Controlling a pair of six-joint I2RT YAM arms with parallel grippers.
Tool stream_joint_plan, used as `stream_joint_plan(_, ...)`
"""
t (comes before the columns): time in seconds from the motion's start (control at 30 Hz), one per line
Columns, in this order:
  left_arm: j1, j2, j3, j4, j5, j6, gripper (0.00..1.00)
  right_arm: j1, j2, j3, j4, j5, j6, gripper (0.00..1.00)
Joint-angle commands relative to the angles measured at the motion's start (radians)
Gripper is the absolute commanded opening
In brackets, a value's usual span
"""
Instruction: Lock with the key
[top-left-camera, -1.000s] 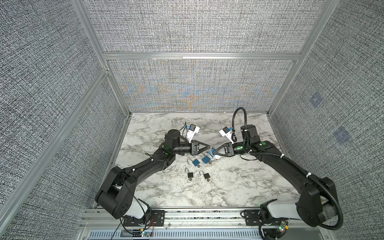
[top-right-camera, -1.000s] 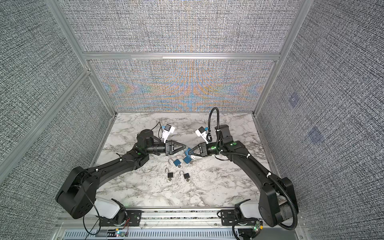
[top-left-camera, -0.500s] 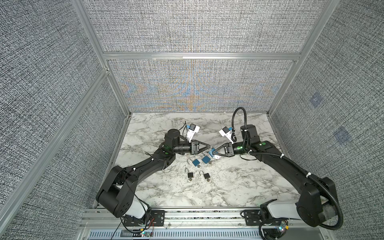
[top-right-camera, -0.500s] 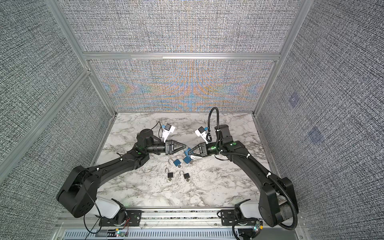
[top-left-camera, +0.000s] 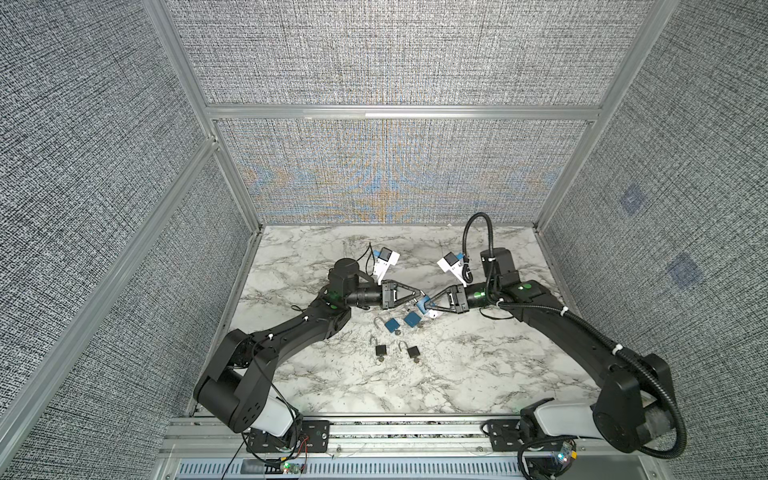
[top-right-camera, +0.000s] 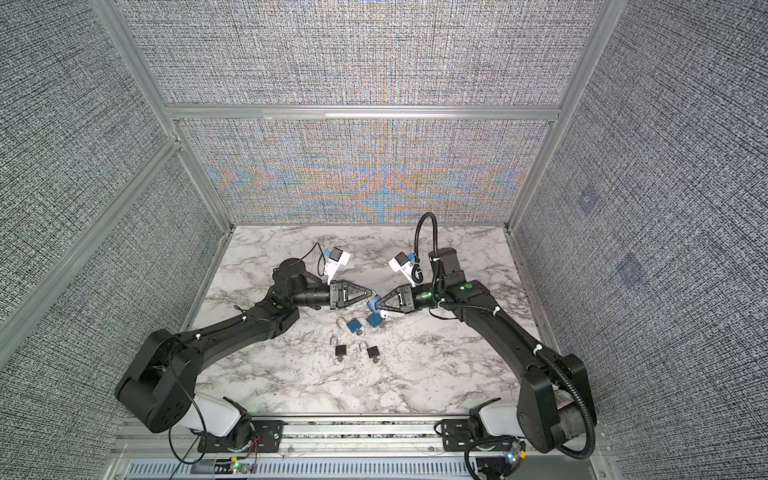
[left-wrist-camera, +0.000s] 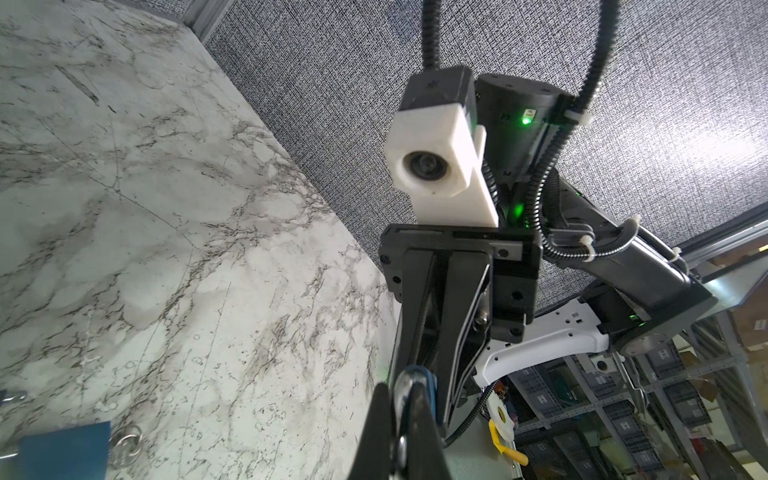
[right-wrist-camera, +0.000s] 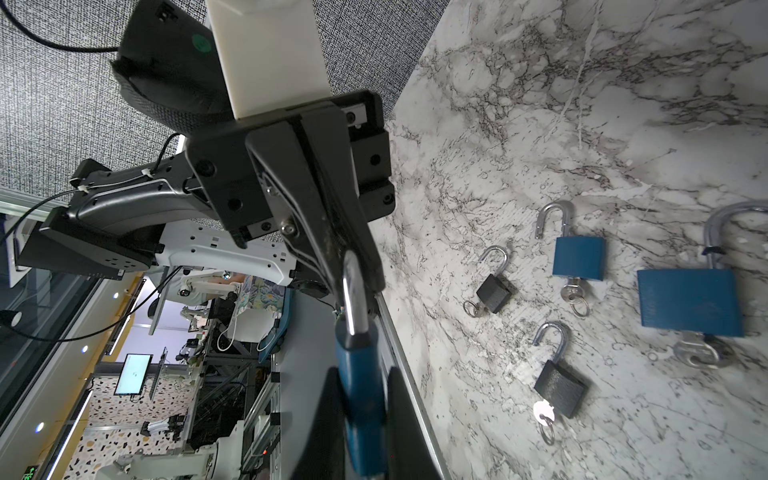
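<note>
Blue padlock (top-left-camera: 422, 307) gripped between left pincer (top-left-camera: 417, 296), right pincer (top-left-camera: 429, 306)

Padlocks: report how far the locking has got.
Done: none looks locked. On the table, two blue padlocks and two black padlocks lie with shackles open and keys in. In hand: the right gripper grips the held padlock by its blue body; the left gripper is shut on its shackle. Left: finish this one, then lock the other four.

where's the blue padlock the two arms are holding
The held padlock hangs mid-table in both top views, gripped between the left gripper and right gripper, just beyond two loose blue padlocks.
</note>
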Motion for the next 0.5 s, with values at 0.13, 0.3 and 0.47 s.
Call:
stream_joint_plan(0.13,-0.009,-0.009,-0.015,0.108,0.042,-0.017,0.00,0.001,0.003,-0.005,0.076,0.135,0.061,0.16)
stream_joint_plan(0.3,-0.007,-0.007,-0.018,0.160,-0.009,-0.078,0.00,-0.002,-0.019,-0.046,0.124,0.116,0.082,0.40)
stream_joint_plan(0.47,-0.007,-0.013,0.000,0.145,-0.018,-0.082,0.00,-0.008,-0.055,-0.093,0.167,0.108,0.113,0.40)
